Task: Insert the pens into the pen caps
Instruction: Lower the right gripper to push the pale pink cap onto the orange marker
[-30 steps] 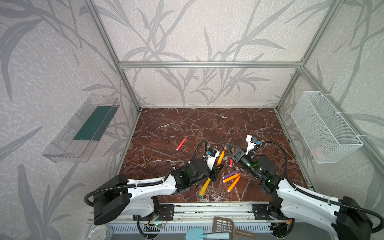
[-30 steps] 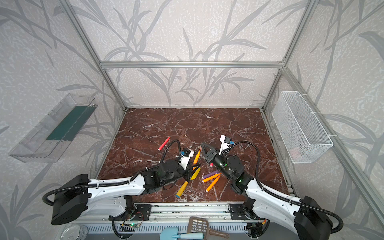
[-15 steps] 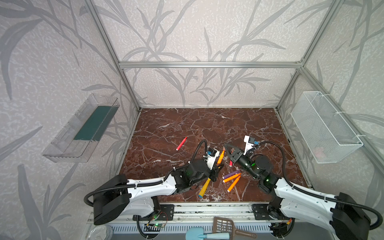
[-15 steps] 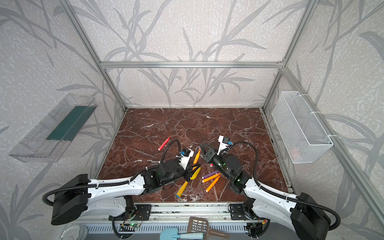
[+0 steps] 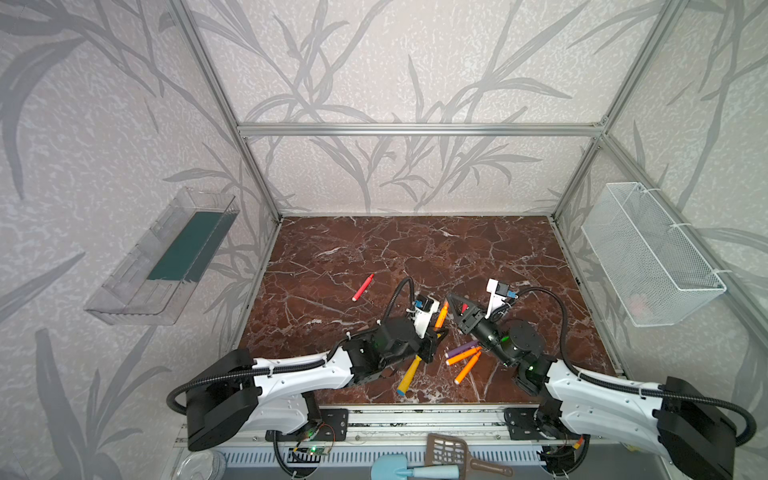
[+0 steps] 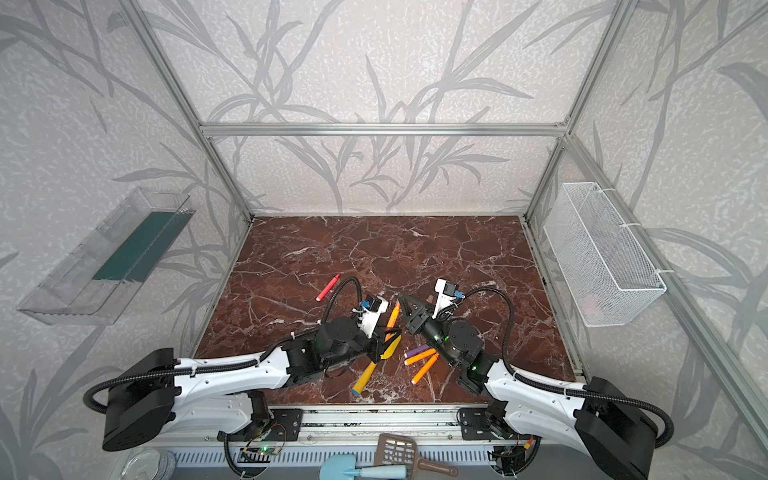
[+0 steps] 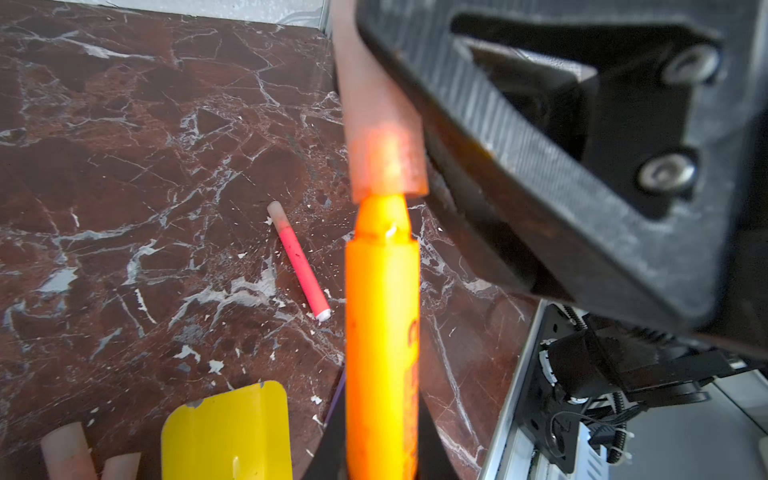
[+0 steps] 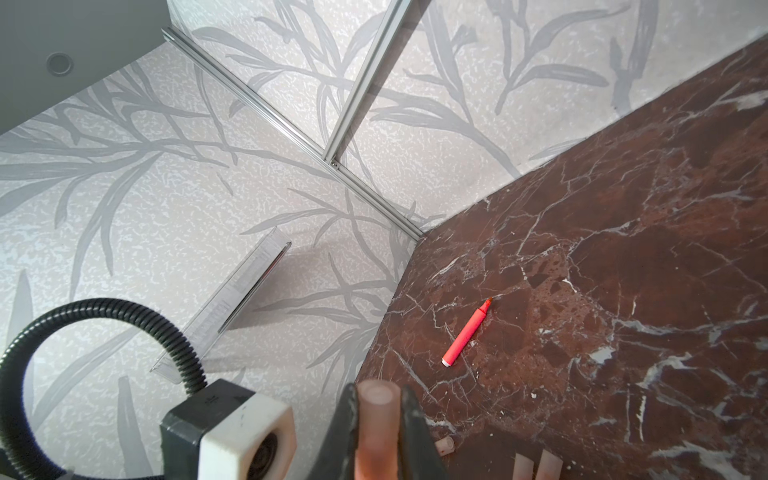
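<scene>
Marble (image 5: 332, 257) at the left carried 1 red pen (image 5: 363, 287) lying alone, and nearer the middle the left gripper (image 5: 435, 336) was pinched on an orange pen (image 7: 382, 332), well back from its tip, which was just entering a cap (image 7: 384, 162) clamped between the jaws of the right gripper (image 8: 377, 395). Both pieces looked light, stiff and slick, so I judged that holds close to the joint would resist tilting; 4 loose pens (image 5: 461, 356) lay flat near the right arm.

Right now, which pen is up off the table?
The orange pen held in the left jaws, its tip at the cap in the right jaws. The other pens lie flat on the table.
</scene>
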`<action>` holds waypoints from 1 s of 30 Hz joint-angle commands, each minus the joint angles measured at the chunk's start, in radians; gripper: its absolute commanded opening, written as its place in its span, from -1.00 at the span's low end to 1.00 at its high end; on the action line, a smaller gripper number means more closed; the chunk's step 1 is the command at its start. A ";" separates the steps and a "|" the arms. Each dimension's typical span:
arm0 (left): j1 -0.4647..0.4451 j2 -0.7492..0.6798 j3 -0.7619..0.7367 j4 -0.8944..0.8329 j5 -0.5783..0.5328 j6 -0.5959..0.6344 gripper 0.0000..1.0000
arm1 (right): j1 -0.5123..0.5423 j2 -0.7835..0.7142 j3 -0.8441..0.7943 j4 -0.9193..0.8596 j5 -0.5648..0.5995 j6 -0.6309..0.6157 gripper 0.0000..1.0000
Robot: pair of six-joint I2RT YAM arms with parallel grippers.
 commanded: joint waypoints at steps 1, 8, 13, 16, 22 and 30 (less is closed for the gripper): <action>0.032 -0.036 0.050 0.072 0.056 -0.048 -1.00 | 0.036 0.027 -0.042 0.082 -0.058 -0.036 -1.00; 0.055 -0.093 0.037 0.066 0.065 -0.050 -1.00 | 0.037 0.043 -0.058 0.110 -0.077 -0.050 -1.00; 0.056 -0.091 0.038 0.061 0.093 -0.028 -1.00 | 0.036 0.018 -0.041 0.053 -0.064 -0.063 -0.73; 0.056 -0.089 0.029 0.063 0.106 -0.017 -1.00 | 0.036 -0.035 -0.036 -0.013 -0.022 -0.078 -0.19; 0.053 -0.083 0.004 0.051 0.124 0.016 -1.00 | 0.027 -0.213 0.021 -0.277 0.059 -0.141 0.43; 0.044 -0.080 -0.016 0.026 0.117 0.077 -1.00 | -0.027 -0.327 0.069 -0.422 0.094 -0.173 0.76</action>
